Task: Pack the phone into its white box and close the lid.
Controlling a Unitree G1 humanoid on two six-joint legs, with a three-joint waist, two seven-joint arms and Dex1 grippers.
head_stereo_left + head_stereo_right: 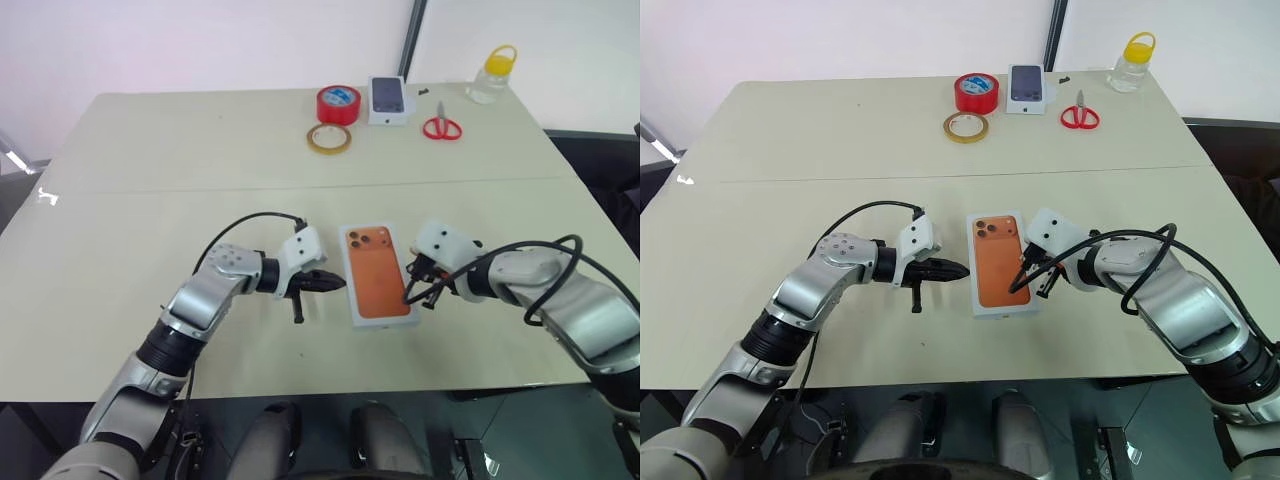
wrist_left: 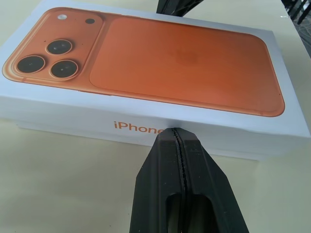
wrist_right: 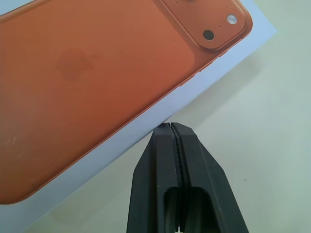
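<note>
The white box (image 1: 378, 273) lies closed at the table's near middle. Its lid (image 2: 146, 63) carries an orange phone picture with three lenses, and the side wall reads "iPhone". The phone itself is hidden. My left gripper (image 1: 335, 283) is shut and empty, and its tip rests against the box's left long side (image 2: 73, 114). My right gripper (image 1: 408, 297) is also shut and empty. It points down and to the left at the box's right long edge (image 3: 146, 116), close to the table top.
At the table's far side stand a red tape roll (image 1: 338, 104), a tan tape ring (image 1: 329, 138), a small white box with a dark phone picture (image 1: 389, 98), red scissors (image 1: 441, 127) and a yellow-capped bottle (image 1: 492, 75). The table's front edge runs just below both arms.
</note>
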